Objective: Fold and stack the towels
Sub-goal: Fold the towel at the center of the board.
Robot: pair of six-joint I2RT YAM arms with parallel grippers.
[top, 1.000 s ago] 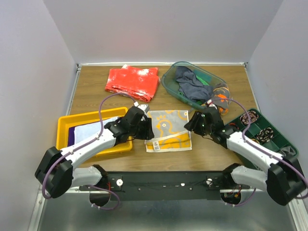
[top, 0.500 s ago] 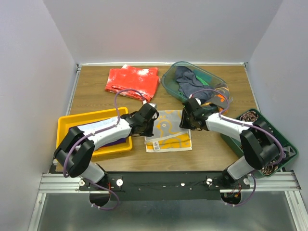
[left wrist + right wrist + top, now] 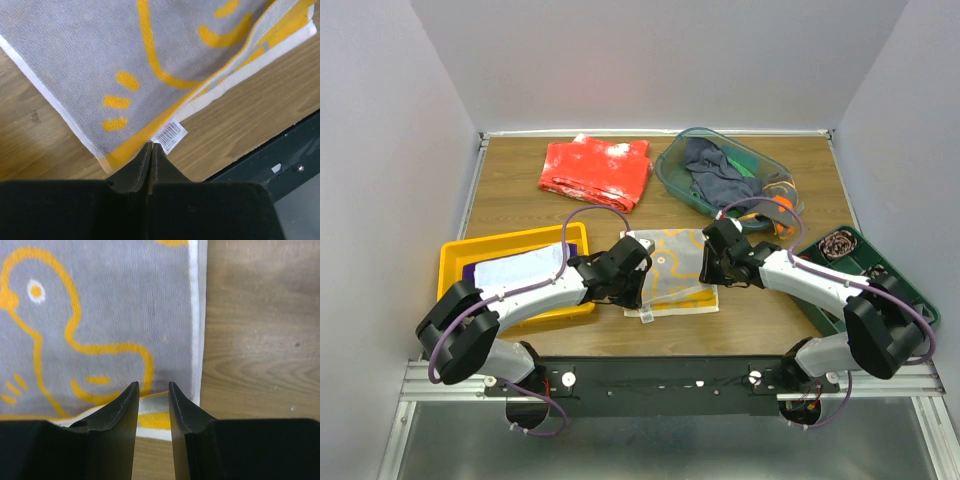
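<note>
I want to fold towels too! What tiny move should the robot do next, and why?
Probably open the right gripper wider over the towel edge. The left gripper is already shut on its corner, while the right jaws stand only slightly apart over the edge.

1. Right gripper (image 3: 153, 385) sits at bottom centre, both dark fingers (image 3: 115, 425) pointing up-frame, jaws parted by a narrow gap.
2. Grey towel (image 3: 100, 300) fills the upper left. It lies flat and carries a yellow duck outline (image 3: 107, 347) with a white-and-yellow eye (image 3: 35, 291).
3. A white border (image 3: 196, 315) runs down the towel's right edge.
4. Fingertips are over the towel's near edge, just inside that border.
5. Through the gap: a white strip, then a yellow patch (image 3: 155, 420) of a lower layer, then wood.
6. Wooden table (image 3: 260, 340) is bare on the right.
7. Can't tell whether the tips touch the cloth.
</note>
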